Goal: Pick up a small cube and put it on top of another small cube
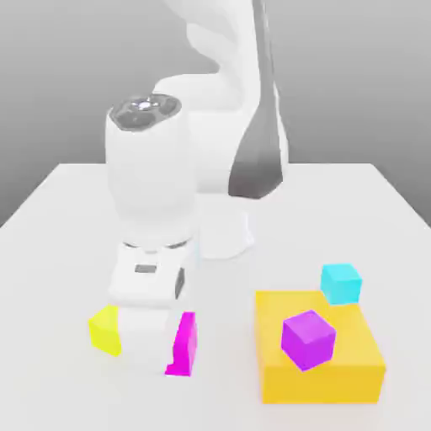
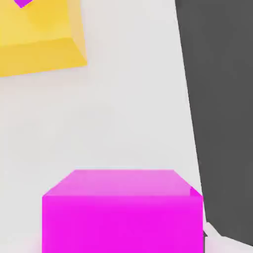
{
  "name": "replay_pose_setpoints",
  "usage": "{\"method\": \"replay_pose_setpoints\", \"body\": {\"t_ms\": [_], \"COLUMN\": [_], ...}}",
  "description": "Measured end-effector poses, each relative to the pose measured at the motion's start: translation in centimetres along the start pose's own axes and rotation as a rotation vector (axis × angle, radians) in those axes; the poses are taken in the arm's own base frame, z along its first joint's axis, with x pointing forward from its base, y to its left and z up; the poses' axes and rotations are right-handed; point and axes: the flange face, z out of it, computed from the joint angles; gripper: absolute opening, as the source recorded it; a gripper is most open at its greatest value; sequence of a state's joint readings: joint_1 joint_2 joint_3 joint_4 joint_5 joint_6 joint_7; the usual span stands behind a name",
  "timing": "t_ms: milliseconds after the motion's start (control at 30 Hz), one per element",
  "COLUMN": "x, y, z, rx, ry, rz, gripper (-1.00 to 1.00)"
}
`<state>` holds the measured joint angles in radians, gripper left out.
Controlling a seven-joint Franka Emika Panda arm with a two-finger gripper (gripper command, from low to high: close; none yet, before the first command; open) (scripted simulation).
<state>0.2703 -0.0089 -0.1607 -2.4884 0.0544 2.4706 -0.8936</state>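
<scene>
White table (image 1: 59, 210), magenta cube (image 1: 183, 343) beside lowered tool (image 1: 151, 358)

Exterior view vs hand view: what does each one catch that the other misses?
Exterior view alone: the arm lowered over the table, the small yellow cube on the far side of the hand from the magenta cube, and the cyan cube behind the orange block. Hand view alone: the magenta cube's top and front faces up close, and a dark area past the table edge. Shared: the magenta cube, the orange block, the purple cube resting on it, and the white table.
</scene>
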Motion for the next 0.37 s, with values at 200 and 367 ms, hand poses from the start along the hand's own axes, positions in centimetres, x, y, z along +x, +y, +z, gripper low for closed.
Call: {"method": "replay_pose_setpoints", "body": {"t_ms": [200,367], "x": [4.3,4.3], "y": [-7.3,-7.5], "z": [-0.6,1.9], "rx": [-0.024,-0.025], "ry": [-0.026,-0.026], "rz": [-0.275,-0.283], "gripper": [-1.0,1.0]}}
